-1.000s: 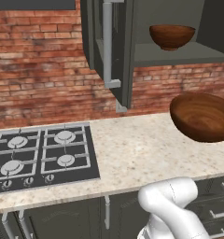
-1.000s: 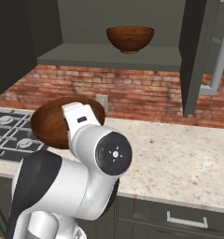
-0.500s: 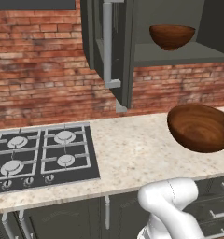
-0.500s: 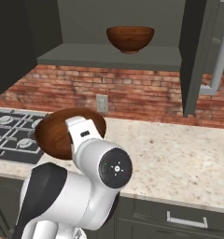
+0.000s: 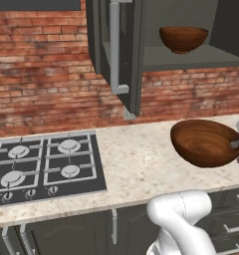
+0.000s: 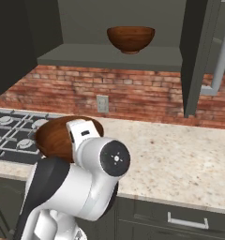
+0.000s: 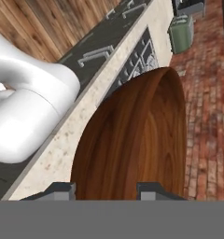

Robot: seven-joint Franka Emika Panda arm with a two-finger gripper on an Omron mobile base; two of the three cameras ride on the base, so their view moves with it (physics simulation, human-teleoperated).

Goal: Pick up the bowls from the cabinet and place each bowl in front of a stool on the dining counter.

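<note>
My gripper [image 7: 107,191] is shut on the rim of one dark reddish-brown wooden bowl [image 5: 205,143], tilted on its side and held in the air above the worktop. In the right base view this bowl [image 6: 56,138] shows partly behind my wrist. In the hand view the bowl [image 7: 137,135] stands between the two fingertips [image 7: 62,190]. A second bowl [image 5: 183,39] sits upright on the shelf of the open dark grey cabinet [image 5: 191,60]; the right base view shows that bowl [image 6: 131,38] too. The dining counter is out of view.
A black gas hob [image 5: 42,167] lies at the left of the beige worktop [image 5: 136,164]. The open cabinet door [image 5: 126,55] with its silver handle [image 5: 115,45] hangs above the worktop. A brick wall [image 6: 147,96] stands behind, and drawer units [image 6: 180,220] sit below.
The held bowl has come down and a little left, closer to the worktop, and tilted further. The bowl on the shelf has not moved.
</note>
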